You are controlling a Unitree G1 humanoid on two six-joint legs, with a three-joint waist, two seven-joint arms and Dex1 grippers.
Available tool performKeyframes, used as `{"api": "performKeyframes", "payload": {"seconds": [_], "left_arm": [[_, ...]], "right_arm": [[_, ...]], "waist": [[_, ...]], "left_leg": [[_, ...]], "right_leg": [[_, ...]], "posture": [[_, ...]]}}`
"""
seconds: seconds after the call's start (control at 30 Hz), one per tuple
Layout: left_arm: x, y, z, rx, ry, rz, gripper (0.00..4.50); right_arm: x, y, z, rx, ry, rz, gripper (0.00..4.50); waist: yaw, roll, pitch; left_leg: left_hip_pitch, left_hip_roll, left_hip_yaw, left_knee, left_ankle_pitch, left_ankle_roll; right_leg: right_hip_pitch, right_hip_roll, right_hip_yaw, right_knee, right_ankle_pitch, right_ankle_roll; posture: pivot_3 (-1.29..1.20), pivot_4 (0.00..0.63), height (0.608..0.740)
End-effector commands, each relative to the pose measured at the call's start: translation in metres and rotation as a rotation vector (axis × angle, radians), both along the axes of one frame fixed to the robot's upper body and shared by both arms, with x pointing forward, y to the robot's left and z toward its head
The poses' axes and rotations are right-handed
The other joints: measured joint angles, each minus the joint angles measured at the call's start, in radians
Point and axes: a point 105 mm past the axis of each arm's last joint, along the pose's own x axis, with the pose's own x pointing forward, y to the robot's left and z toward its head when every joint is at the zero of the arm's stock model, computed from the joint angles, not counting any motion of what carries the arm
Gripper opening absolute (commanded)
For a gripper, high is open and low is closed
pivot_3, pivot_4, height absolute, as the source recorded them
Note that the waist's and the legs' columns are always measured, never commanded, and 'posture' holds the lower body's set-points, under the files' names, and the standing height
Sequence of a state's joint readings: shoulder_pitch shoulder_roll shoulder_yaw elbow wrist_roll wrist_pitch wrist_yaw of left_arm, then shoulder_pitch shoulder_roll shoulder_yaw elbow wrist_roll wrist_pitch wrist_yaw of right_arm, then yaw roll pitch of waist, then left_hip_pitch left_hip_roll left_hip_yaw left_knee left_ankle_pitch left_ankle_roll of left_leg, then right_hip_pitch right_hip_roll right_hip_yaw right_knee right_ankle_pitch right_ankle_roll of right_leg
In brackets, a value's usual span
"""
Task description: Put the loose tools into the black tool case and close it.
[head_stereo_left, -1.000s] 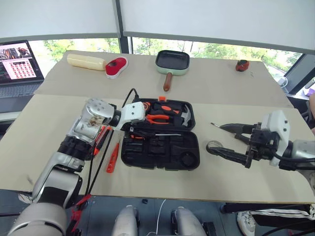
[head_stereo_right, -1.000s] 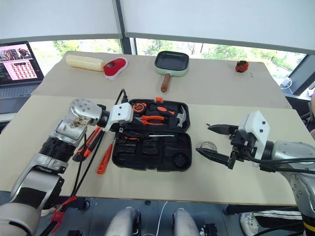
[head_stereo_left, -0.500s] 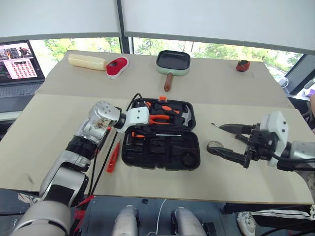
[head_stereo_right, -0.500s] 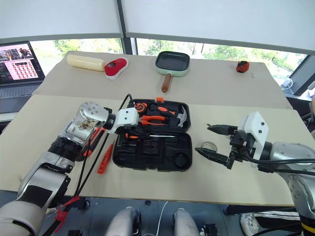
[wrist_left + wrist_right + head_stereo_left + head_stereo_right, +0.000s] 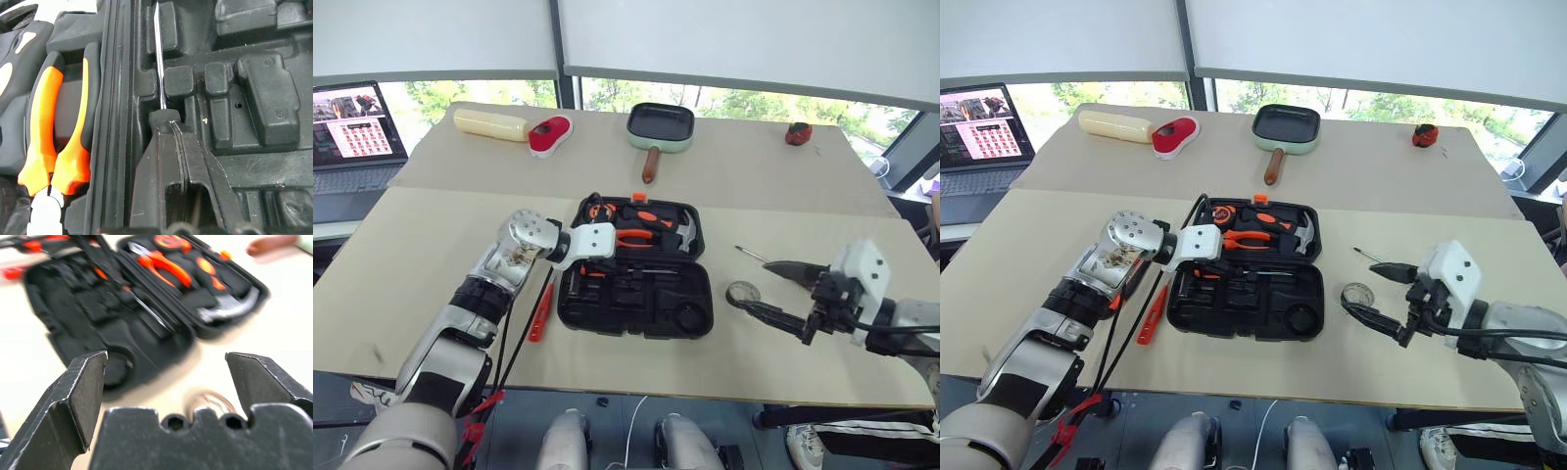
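Black tool case (image 5: 634, 277) lying open mid-table, pliers (image 5: 633, 237) and hammer (image 5: 680, 232) seated in its far half, left gripper (image 5: 182, 147) clamped on a screwdriver (image 5: 159, 58) over the near half, right gripper (image 5: 781, 291) spread wide and empty beside the tape roll (image 5: 742, 293), utility knife (image 5: 540, 312) left of the case, green frying pan (image 5: 659, 128) beyond.

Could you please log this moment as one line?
left pincer: shut on screwdriver over tool case | right pincer: open | tape roll: on table

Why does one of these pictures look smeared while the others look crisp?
In the right wrist view the open black moulded tool case and the small tape roll are blurred, while the gripper's black fingers are sharp; the left wrist close-up and both eye views are crisp and evenly daylit.
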State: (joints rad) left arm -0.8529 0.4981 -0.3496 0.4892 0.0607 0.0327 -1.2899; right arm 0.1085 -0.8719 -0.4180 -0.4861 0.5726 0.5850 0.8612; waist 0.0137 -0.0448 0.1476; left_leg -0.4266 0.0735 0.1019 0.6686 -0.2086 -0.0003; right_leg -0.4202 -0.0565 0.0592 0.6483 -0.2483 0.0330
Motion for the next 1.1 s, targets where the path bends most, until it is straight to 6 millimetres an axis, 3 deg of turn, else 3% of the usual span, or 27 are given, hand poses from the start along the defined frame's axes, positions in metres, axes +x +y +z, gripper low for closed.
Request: {"api": "performKeyframes", "payload": {"seconds": [0.03, 0.07, 0.1, 0.2, 0.27, 0.37, 0.43, 0.63, 0.8, 1.0, 1.1], "left_arm": [[-0.012, 0.001, 0.052, -0.218, 0.081, 0.004, 0.53], [-0.023, 0.002, 0.068, -0.283, 0.126, -0.022, 0.69], [-0.031, 0.003, 0.078, -0.320, 0.157, -0.044, 1.17], [-0.060, 0.005, 0.098, -0.387, 0.249, -0.122, 2.12], [-0.077, 0.005, 0.102, -0.388, 0.293, -0.165, 2.72], [-0.092, 0.003, 0.103, -0.376, 0.320, -0.195, 3.99], [-0.096, 0.002, 0.103, -0.377, 0.323, -0.197, 4.40], [-0.102, 0.000, 0.104, -0.384, 0.305, -0.187, 4.40], [-0.107, 0.001, 0.103, -0.386, 0.286, -0.171, 4.40], [-0.110, 0.003, 0.100, -0.380, 0.267, -0.149, 4.40], [-0.109, 0.004, 0.100, -0.379, 0.259, -0.141, 4.50]], "right_arm": [[-0.004, -0.050, 0.006, -0.070, -0.036, -0.188, 4.50], [-0.006, -0.068, 0.003, -0.095, -0.021, -0.245, 4.50], [-0.008, -0.079, 0.001, -0.111, -0.012, -0.278, 4.50], [-0.010, -0.102, -0.004, -0.150, 0.017, -0.324, 4.50], [-0.006, -0.112, -0.008, -0.154, 0.044, -0.334, 4.50], [0.012, -0.118, -0.012, -0.175, 0.068, -0.318, 4.50], [0.024, -0.122, -0.015, -0.200, 0.070, -0.325, 4.50], [0.065, -0.123, -0.036, -0.276, 0.148, -0.324, 4.50], [0.084, -0.119, -0.052, -0.321, 0.190, -0.327, 4.50], [0.083, -0.118, -0.072, -0.310, 0.243, -0.308, 4.50], [0.084, -0.114, -0.073, -0.290, 0.243, -0.289, 3.85]], "waist": [[-0.002, 0.000, 0.000], [-0.003, 0.000, 0.000], [-0.004, 0.000, 0.000], [-0.010, 0.002, -0.001], [-0.015, 0.003, -0.001], [-0.028, 0.004, -0.001], [-0.033, 0.004, -0.001], [-0.032, 0.006, 0.000], [-0.027, 0.006, 0.000], [-0.027, 0.006, 0.000], [-0.028, 0.006, 0.000]], "left_leg": [[-0.001, 0.000, 0.000, 0.000, 0.000, 0.000], [-0.003, 0.000, -0.001, 0.000, 0.000, 0.000], [-0.004, 0.000, -0.001, 0.000, 0.000, 0.000], [-0.003, 0.000, -0.001, 0.000, 0.000, 0.000], [-0.002, 0.000, -0.001, 0.000, 0.000, 0.000], [0.003, -0.001, -0.001, 0.000, 0.000, 0.000], [0.003, -0.001, -0.002, 0.000, 0.001, 0.001], [0.003, -0.003, -0.002, -0.001, 0.001, 0.001], [0.001, -0.004, -0.002, -0.001, 0.001, 0.001], [0.002, -0.004, -0.002, -0.001, 0.001, 0.001], [0.003, -0.004, -0.002, -0.001, 0.001, 0.001]], "right_leg": [[-0.001, 0.000, 0.000, 0.000, 0.000, 0.000], [-0.003, 0.000, 0.000, 0.000, 0.000, 0.000], [-0.003, 0.000, 0.000, 0.000, 0.000, 0.000], [-0.003, 0.000, 0.000, 0.000, 0.000, 0.001], [-0.002, 0.000, 0.000, 0.000, 0.000, 0.001], [0.002, 0.000, 0.000, 0.000, -0.003, 0.004], [0.002, 0.000, 0.001, 0.000, -0.003, 0.005], [0.001, 0.000, 0.003, 0.000, -0.001, 0.001], [0.000, -0.001, 0.003, 0.000, -0.001, 0.002], [0.001, -0.001, 0.004, 0.000, -0.001, 0.002], [0.002, -0.001, 0.004, 0.000, -0.001, 0.002]], "posture": [[0.00, 0.150, 0.740], [0.00, 0.150, 0.740], [0.00, 0.150, 0.740], [0.00, 0.150, 0.740], [0.00, 0.150, 0.740], [0.00, 0.150, 0.740], [0.00, 0.150, 0.740], [0.00, 0.150, 0.740], [0.00, 0.150, 0.740], [0.00, 0.150, 0.740], [0.00, 0.150, 0.740]]}}
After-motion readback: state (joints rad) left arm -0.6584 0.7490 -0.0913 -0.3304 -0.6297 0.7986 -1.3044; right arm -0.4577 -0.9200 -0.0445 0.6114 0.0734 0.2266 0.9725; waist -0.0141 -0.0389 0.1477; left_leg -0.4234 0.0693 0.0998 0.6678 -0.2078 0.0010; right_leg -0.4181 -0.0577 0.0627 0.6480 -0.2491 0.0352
